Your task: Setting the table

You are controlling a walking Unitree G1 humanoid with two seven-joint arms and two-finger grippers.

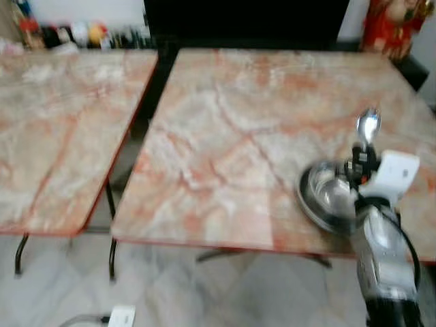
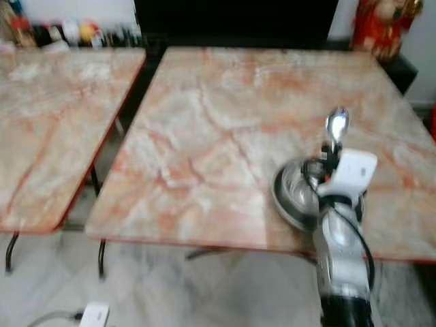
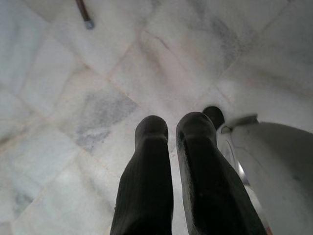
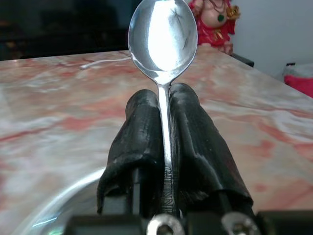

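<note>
**Spoon held upright over the bowl at the table's near edge**

The right gripper [image 4: 164,112] is clenched on a metal spoon [image 4: 163,39], its two black fingers [image 4: 139,127] pressed against the handle from either side. The spoon stands upright, its bowl end above the fingertips, and in the left eye view it shows at the right of the frame, just above the gripper [image 1: 362,158].

Directly beneath the gripper sits a steel bowl [image 1: 325,196], in the lower right of the head views. It rests on the pink-veined marble table [image 1: 225,143] close to the near edge. The right arm [image 1: 385,259], silver with a white wrist block, rises from the bottom right of the frame and covers part of the bowl's right side.

A second marble table [image 1: 54,129] stands at the left of the frame, apart from the first with a dark gap between them. A red figurine [image 1: 388,24] stands in the upper right corner, past the far edge of the table.

The left gripper [image 3: 168,142] hangs over the pale marble floor [image 3: 98,98], its fingers close together and holding nothing. The left arm's white wrist block shows at the bottom left of the left eye view.
</note>
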